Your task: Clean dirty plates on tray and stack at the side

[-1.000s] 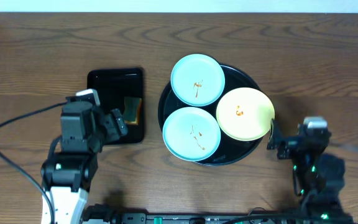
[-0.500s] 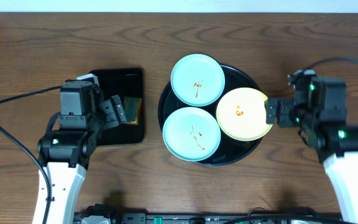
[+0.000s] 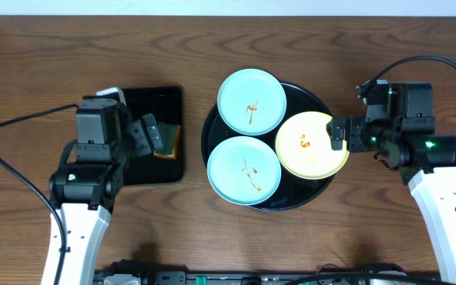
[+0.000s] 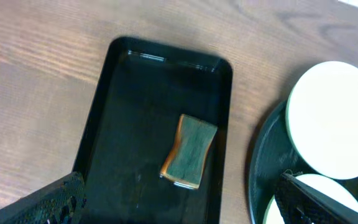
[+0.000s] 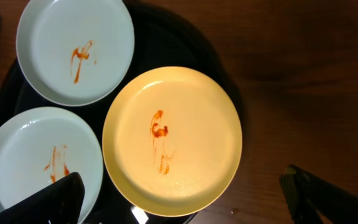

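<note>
On the left, we see the left gripper only slightly shifted since half a second ago. It now sits a little further over the rectangular tray, and its fingers are spread wide and hold nothing. This tray is a glossy black oblong with rounded corners and a low raised lip, and it lies flat on the brown wood-grain table. In its right half lies a sponge, a small block pinched at the waist, with a dull green top and an orange-brown side.

In the middle, the round tray, also glossy black with a raised rim, has not moved and carries all three plates. They are small, smooth, shallow discs set close together. The far blue-green plate and the near blue-green plate overhang the rim on the left, and each has thin orange-brown streaks. The yellow plate overhangs the rim on the right and has a small orange squiggle near its centre.

On the right, the right gripper has changed more. It has slid leftward and now hangs over the yellow plate's right edge. Its dark fingers are wide apart with nothing between them. It does not touch the plate.
</note>
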